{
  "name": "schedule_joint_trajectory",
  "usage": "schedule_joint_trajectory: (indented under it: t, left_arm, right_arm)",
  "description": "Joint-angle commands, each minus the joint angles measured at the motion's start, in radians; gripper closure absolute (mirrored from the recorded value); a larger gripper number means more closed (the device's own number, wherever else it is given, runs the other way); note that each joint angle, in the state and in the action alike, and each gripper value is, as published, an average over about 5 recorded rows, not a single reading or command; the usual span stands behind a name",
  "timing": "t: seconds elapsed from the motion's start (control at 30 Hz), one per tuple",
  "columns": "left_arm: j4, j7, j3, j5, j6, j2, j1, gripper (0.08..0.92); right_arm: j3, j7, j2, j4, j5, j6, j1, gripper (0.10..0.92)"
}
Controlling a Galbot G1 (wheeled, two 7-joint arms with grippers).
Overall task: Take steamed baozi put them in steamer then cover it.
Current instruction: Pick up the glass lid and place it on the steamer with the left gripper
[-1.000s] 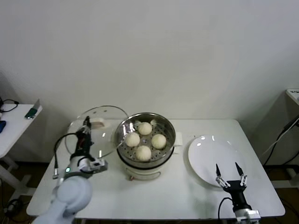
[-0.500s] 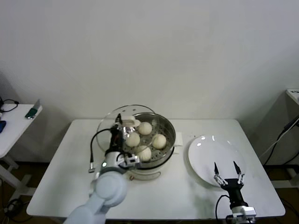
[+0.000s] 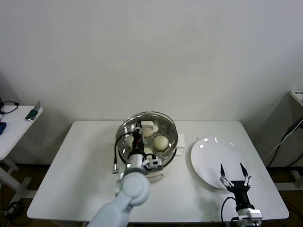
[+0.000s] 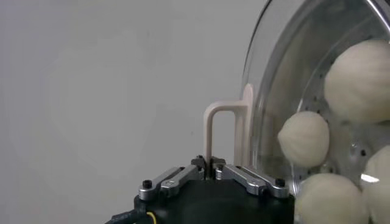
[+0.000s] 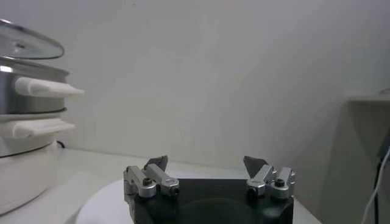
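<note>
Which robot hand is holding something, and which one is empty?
The left gripper is the busy one: its jaws pinch the cover's handle above the steamer. The right gripper hangs open and empty over the white plate.

Your left arm reached forward over the table's middle with its left gripper (image 3: 138, 128) clamped shut on the cover's handle (image 4: 222, 131), while your right arm sat low at the near right with the right gripper (image 3: 234, 173) spread wide, holding nothing.

A white rectangular table (image 3: 85, 161) carries the round steel steamer on its white base (image 3: 156, 176) and, apparently resting flat just ahead of the right gripper (image 3: 234, 175), a round white plate (image 3: 208, 158).
</note>
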Motion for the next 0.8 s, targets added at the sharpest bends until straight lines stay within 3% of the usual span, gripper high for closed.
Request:
schedule_joint_trajectory:
  t: [0.03, 0.8]
  left_arm:
    - [0.066, 0.001, 0.034, 0.038, 0.049, -0.052, -0.021, 0.858]
    - [0.065, -0.013, -0.009, 0.130, 0.028, -0.066, 0.035, 0.858]
  right_arm:
    - [0.005, 0.003, 0.001, -0.004, 0.000, 0.006, 0.003, 0.203]
    - [0.006, 0.011, 0.007, -0.009, -0.007, 0.018, 0.006, 0.203]
